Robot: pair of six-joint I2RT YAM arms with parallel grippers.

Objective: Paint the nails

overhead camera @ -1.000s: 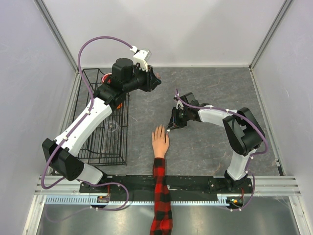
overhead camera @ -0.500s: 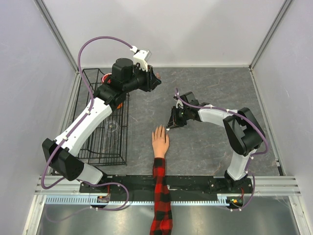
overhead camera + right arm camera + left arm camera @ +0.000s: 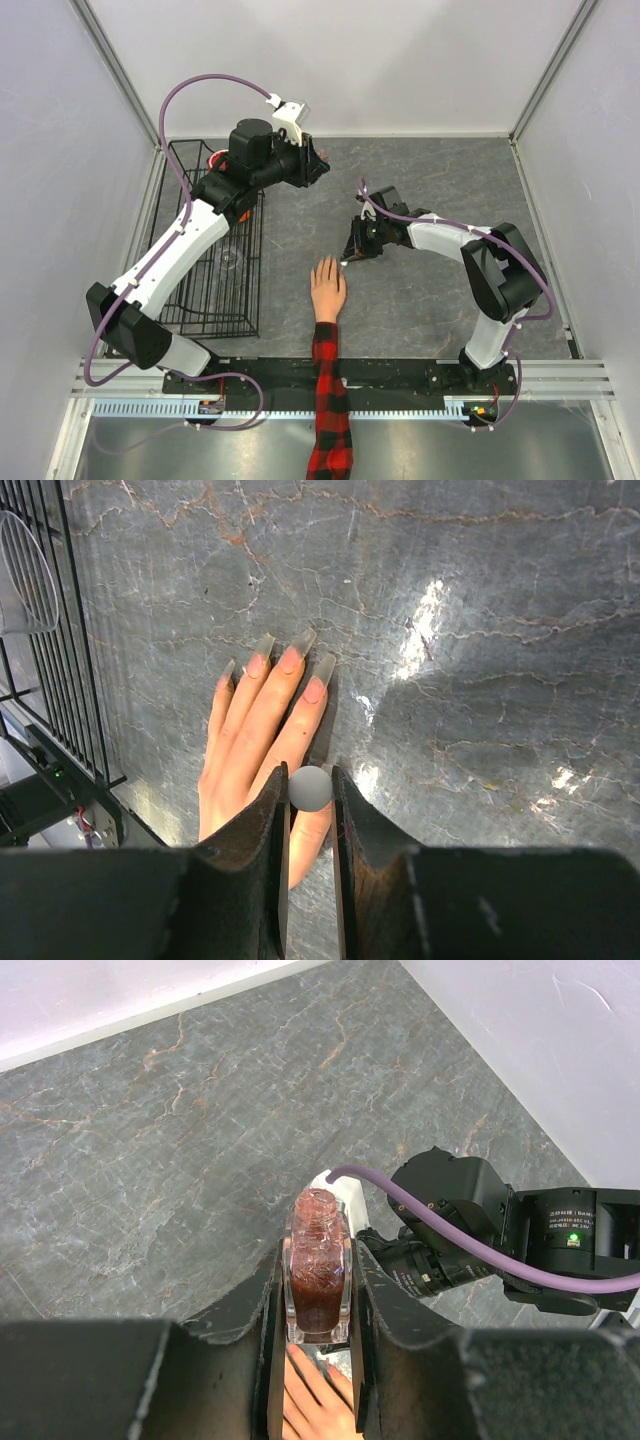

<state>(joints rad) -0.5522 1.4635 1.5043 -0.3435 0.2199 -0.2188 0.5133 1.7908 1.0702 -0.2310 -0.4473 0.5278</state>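
Left wrist alone showed the left hand (image 3: 319,1252) clamping an open red bottle (image 3: 318,1288); right wrist alone showed the right hand (image 3: 308,773) pinching a grey knob (image 3: 310,790) over long, translucent nails (image 3: 291,652).

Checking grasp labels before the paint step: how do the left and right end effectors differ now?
Left end effector clamps an uncapped bottle of reddish polish; right end effector pinches a small round grey piece. In the top view the left stands apart from the mannequin hand; the right is close beside it. Shared: both are shut on something.
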